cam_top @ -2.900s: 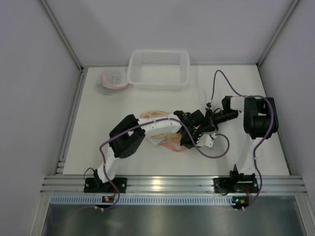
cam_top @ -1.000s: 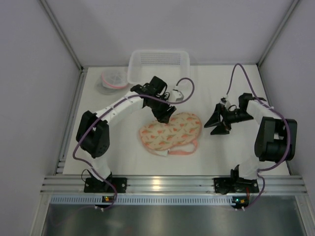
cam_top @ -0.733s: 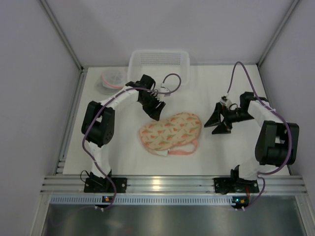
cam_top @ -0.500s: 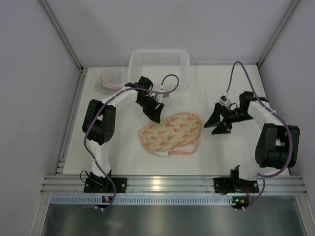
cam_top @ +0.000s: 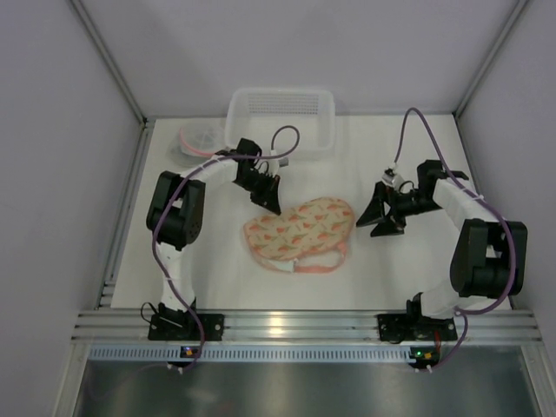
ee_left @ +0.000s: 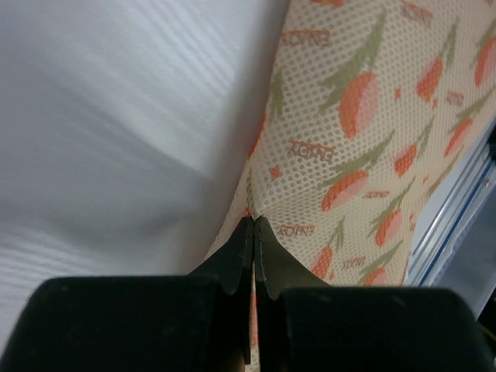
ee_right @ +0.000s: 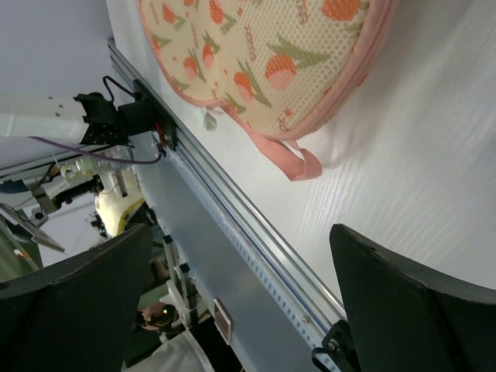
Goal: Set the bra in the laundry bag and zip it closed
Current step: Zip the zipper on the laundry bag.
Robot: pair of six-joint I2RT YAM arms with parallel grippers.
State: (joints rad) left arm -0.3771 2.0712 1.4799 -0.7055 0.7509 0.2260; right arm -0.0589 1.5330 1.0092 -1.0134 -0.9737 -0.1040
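Observation:
The laundry bag (cam_top: 300,233), cream mesh with an orange tulip print and pink trim, lies flat mid-table. It also fills the left wrist view as laundry bag (ee_left: 372,116) and sits at the top of the right wrist view as laundry bag (ee_right: 263,54). A pink loop (ee_right: 298,163) sticks out at its lower edge. The bra is out of view. My left gripper (cam_top: 268,205) (ee_left: 253,221) is shut, its tips at the bag's upper-left edge with fabric pinched between them. My right gripper (cam_top: 379,221) (ee_right: 240,310) stands wide open to the right of the bag, apart from it.
A white mesh basket (cam_top: 280,117) stands at the back centre. A round container with a pink rim (cam_top: 198,141) sits at the back left. An aluminium rail (cam_top: 287,326) runs along the near table edge. Side walls close in left and right.
Both arms have left the middle of the bag. My left gripper slid left along the bag's upper edge and shut. My right gripper opened wide and stays at the right.

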